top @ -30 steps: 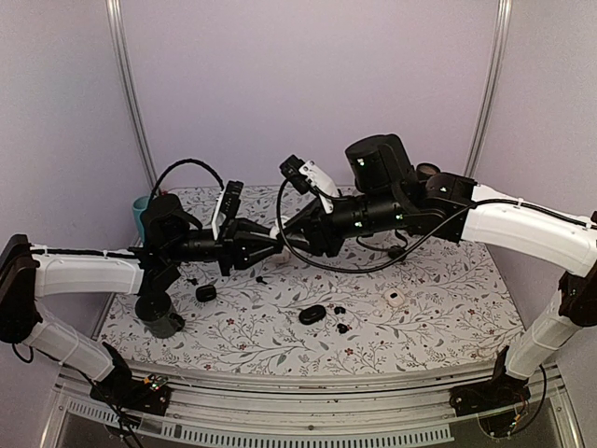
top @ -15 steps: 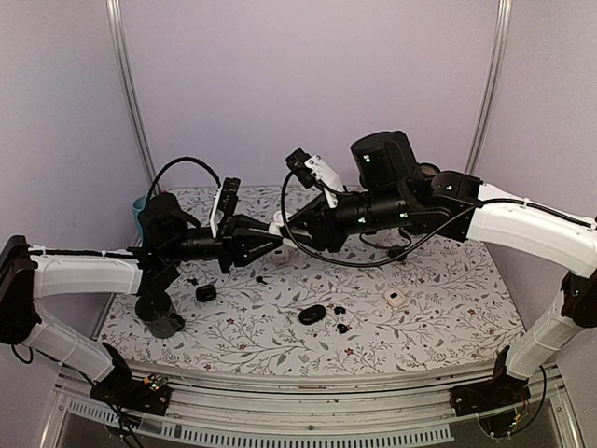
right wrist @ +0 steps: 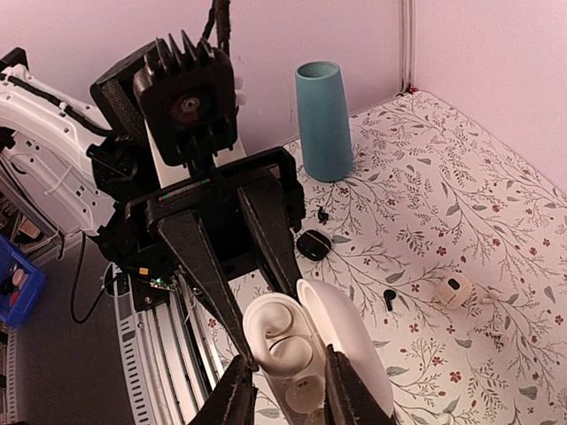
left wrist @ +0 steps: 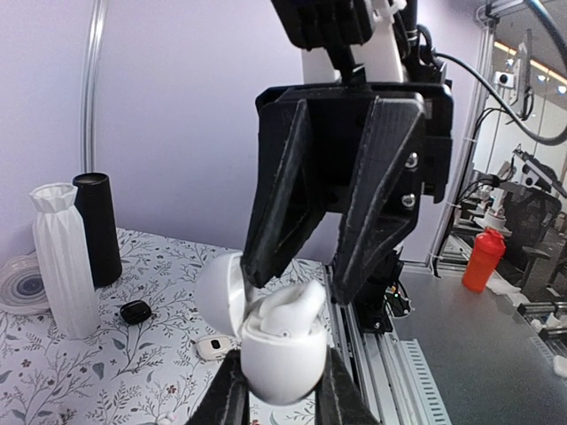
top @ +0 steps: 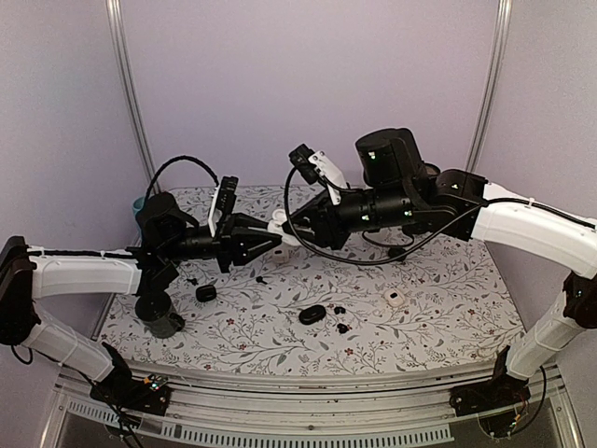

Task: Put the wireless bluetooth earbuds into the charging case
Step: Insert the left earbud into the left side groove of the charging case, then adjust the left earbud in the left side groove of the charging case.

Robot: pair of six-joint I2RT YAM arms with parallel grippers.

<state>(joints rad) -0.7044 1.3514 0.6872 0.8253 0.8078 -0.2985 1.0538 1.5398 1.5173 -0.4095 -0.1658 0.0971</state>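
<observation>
**Seating a white earbud in the held case**

The white earbud (left wrist: 288,310) sits tilted in the mouth of the charging case (left wrist: 279,367). It is partly in and not yet flush, and the lid (left wrist: 217,292) is hinged open beside it. We hold both in the air above the back middle of the tabletop (top: 448,317).

The fingers of our right gripper (right wrist: 285,359) stand partly open, on either side of the earbud. Our left gripper (left wrist: 282,385) is clamped on the case body.

We judge that the insertion itself is in hand. The next move calls for a short, straight push into the well, then a release that does not drag the bud back out.

Loose black earbuds (top: 341,327) lie towards the tabletop's front edge, just beside a black case (top: 312,315).
</observation>
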